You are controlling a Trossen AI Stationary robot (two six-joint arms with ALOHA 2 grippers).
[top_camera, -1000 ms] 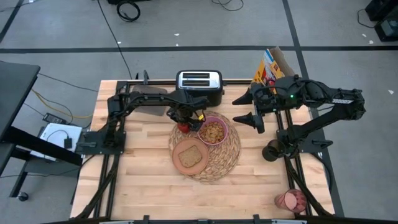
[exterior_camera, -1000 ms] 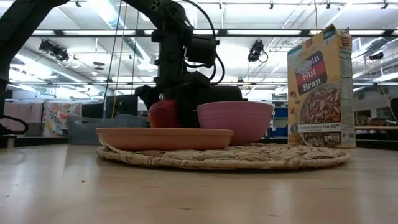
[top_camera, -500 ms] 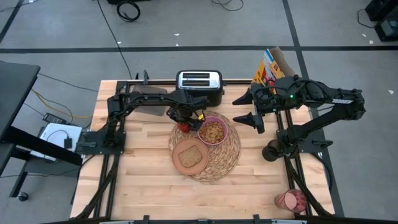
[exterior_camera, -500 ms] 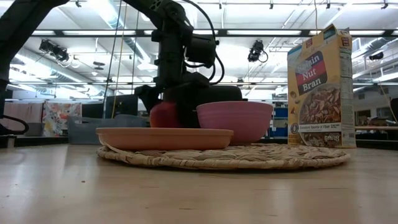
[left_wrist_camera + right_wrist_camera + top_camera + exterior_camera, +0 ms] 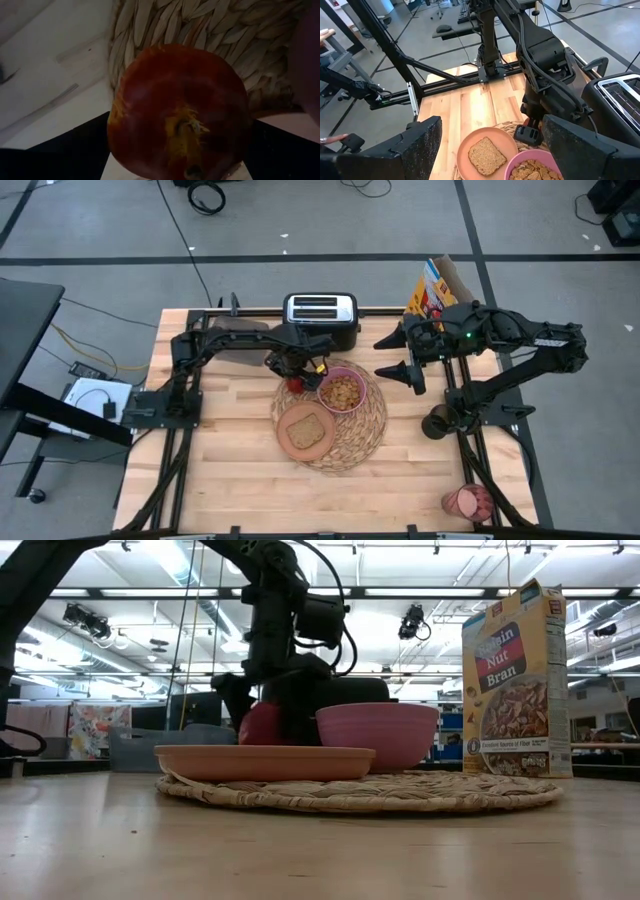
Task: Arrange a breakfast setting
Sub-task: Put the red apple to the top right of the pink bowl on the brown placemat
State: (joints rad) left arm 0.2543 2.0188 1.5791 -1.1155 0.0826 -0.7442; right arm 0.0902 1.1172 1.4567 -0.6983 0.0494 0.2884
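Note:
The round woven placemat [image 5: 350, 435] lies mid-table. On it stand the pink bowl [image 5: 342, 392] with cereal and the salmon-tan plate [image 5: 290, 442] bearing the toast slice [image 5: 307, 429]. My left gripper [image 5: 293, 372] is shut on the small red apple [image 5: 180, 110] at the mat's far-left edge, behind the plate in the low view [image 5: 260, 725]. My right gripper [image 5: 408, 356] is open and empty, hovering right of the bowl. The pinkish-red cup [image 5: 467, 501] lies at the near right corner. The spoon is out of view. My left gripper pinches the apple's two sides [image 5: 117, 125] between its two fingers, coming from above and pointing down. The apple's stem end [image 5: 187, 127] faces the wrist camera. The plate hides the apple's underside in the low view, so I cannot tell whether it rests on the mat.
The black-and-silver toaster [image 5: 320, 313] stands just beyond the apple at the far edge. The yellow cereal box [image 5: 434, 288] stands at the far right, and shows in the low view [image 5: 517, 680]. Bare wood lies left of and in front of the mat.
My left gripper has shifted slightly toward the table's left with the apple, which stays at the mat's far-left edge.

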